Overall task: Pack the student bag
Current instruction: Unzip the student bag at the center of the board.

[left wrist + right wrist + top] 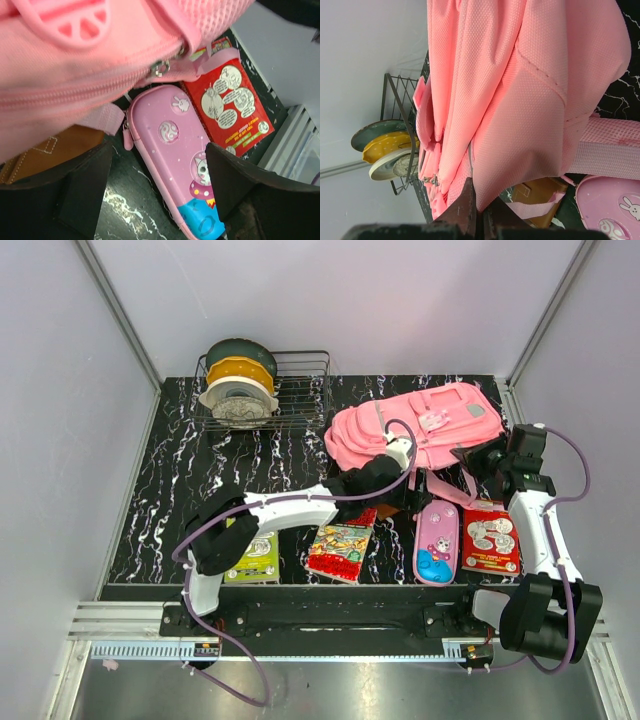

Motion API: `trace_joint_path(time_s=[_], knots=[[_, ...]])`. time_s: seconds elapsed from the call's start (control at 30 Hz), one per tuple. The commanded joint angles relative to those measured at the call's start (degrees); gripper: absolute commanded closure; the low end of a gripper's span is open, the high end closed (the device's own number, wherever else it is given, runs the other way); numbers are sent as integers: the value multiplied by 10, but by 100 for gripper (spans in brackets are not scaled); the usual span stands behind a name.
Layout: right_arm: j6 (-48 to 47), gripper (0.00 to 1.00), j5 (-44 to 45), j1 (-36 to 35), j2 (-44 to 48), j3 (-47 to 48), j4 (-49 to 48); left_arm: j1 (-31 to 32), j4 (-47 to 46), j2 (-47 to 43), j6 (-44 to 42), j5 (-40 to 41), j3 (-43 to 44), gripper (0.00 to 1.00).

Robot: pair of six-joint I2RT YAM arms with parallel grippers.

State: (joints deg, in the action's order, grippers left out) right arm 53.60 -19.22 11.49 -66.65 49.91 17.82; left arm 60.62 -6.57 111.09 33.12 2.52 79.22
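The student bag (420, 425), a big soft pink backpack, lies at the back right of the table. In the right wrist view, my right gripper (484, 212) is shut on a fold of the student bag's (520, 90) fabric at its near edge, and from above this right gripper (472, 460) is at the bag's right front corner. My left gripper (400, 488) hovers at the bag's front edge with its jaws wide and holding nothing. The left gripper (160, 195) hangs over the top end of a pink pencil case (175, 150), just below the student bag's (75, 75) zipper.
A brown flat item (50, 150) pokes out from under the bag. A red book (490, 538), the pencil case (437, 542), a comic book (342, 545) and a green book (255, 555) lie along the front. A wire rack (300, 390) with plates stands at the back left.
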Motion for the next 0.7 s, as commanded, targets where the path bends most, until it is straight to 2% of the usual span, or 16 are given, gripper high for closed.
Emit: trace_joint_path(time_s=[0.0, 0.13, 0.27, 0.53, 0.67], knots=[[5, 100, -56, -9, 25, 34, -32, -2, -68, -5, 0, 38, 32, 20], [6, 100, -58, -10, 32, 29, -26, -2, -110, 7, -8, 47, 46, 20], [11, 100, -65, -10, 36, 26, -25, -6, -88, 36, -13, 37, 94, 20], [16, 100, -77, -12, 50, 29, -19, -9, -101, 48, -2, 55, 84, 21], [12, 100, -79, -13, 55, 30, -11, -9, -112, 49, -7, 74, 87, 29]])
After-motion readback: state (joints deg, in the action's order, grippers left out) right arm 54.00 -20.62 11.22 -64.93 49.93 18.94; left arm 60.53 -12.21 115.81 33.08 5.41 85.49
